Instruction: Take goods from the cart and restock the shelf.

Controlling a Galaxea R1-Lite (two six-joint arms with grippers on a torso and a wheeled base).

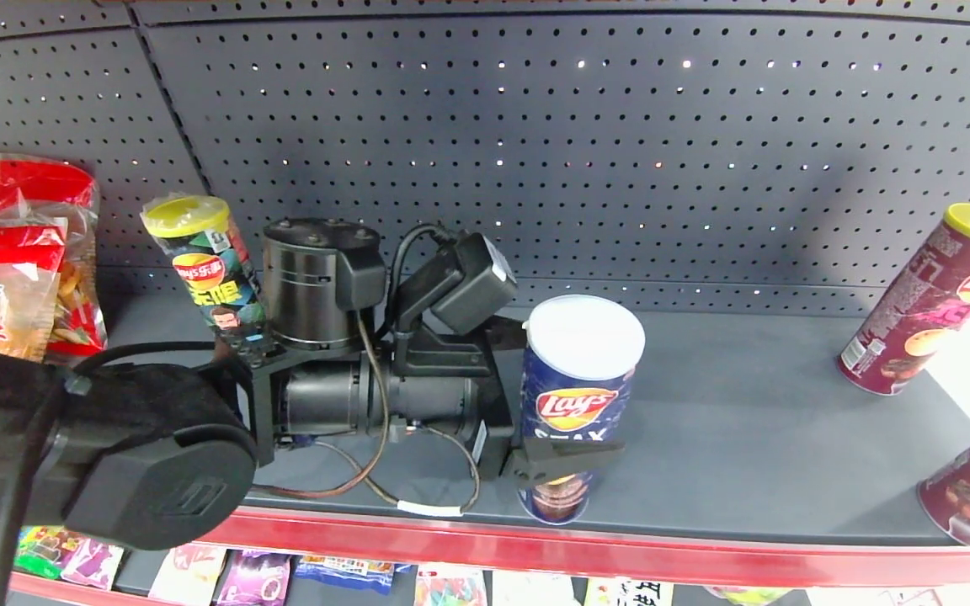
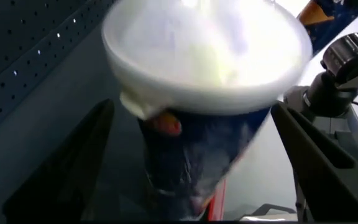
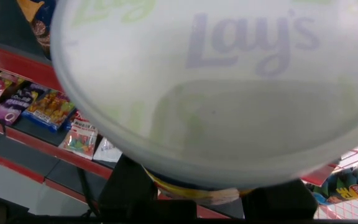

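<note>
Left gripper (image 1: 569, 391) open, its fingers (image 1: 565, 459) standing clear either side of the blue can (image 1: 583, 353). The can stands upright, long axis vertical, near the front edge of the shelf (image 1: 746, 438), at 3 o'clock from my wrist. Right gripper (image 3: 197, 202) clamps a second can (image 3: 216, 93).

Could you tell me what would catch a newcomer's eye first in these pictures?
The blue chip can with its white lid stands upright near the front of the grey shelf, between the open jaws of the left gripper. Next comes the clear-lidded can looming close in the right wrist view, held in the right gripper.
</note>
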